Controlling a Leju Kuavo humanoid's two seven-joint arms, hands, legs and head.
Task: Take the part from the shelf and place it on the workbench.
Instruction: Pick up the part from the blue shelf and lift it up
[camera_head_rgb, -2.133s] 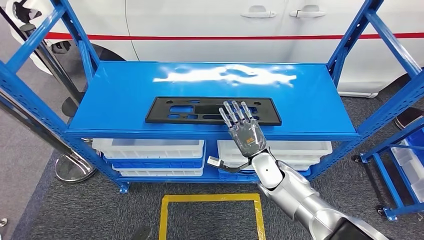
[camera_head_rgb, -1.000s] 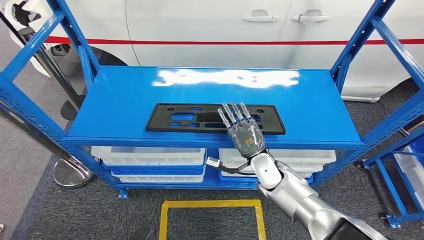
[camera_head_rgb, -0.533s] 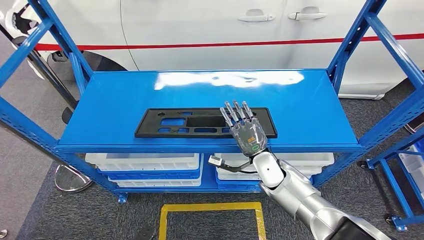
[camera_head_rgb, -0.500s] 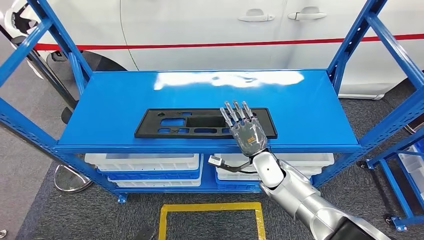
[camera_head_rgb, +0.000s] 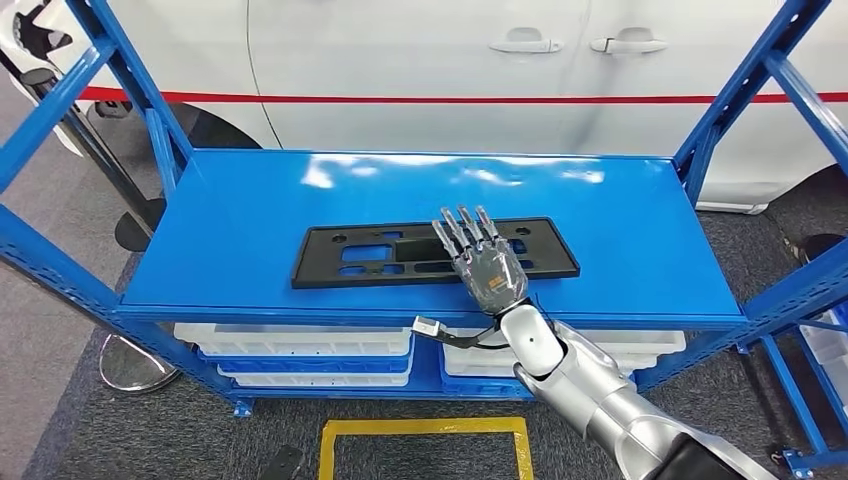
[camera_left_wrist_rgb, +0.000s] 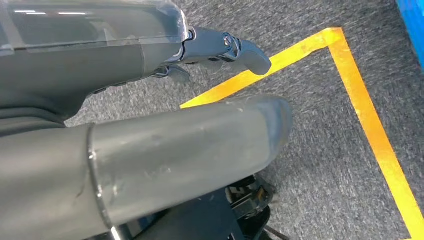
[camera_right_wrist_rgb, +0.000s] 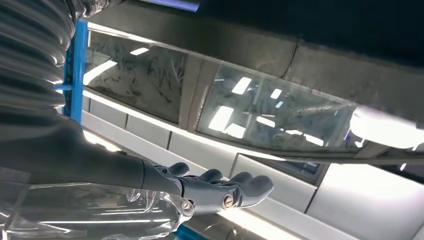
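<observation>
A long flat black plastic part (camera_head_rgb: 400, 255) with several cutouts lies on the blue shelf board (camera_head_rgb: 250, 200), near its front edge. My right hand (camera_head_rgb: 480, 258) hovers over the part's right half, palm down and fingers stretched forward and apart, holding nothing. The right wrist view has those fingers (camera_right_wrist_rgb: 225, 190) extended side by side, with nothing in them. My left hand (camera_left_wrist_rgb: 150, 120) hangs low over the grey carpet, its thumb and fingers apart and nothing in its grasp.
Blue shelf uprights (camera_head_rgb: 750, 90) rise at both sides. White bins (camera_head_rgb: 300, 345) sit on the lower level. A white car (camera_head_rgb: 450, 60) with a red stripe stands behind the shelf. Yellow floor tape (camera_head_rgb: 420, 430) marks a square on the grey carpet.
The whole picture has shifted, so the camera moved. My right hand stays spread over the right half of the part. The part has turned slightly on the shelf.
</observation>
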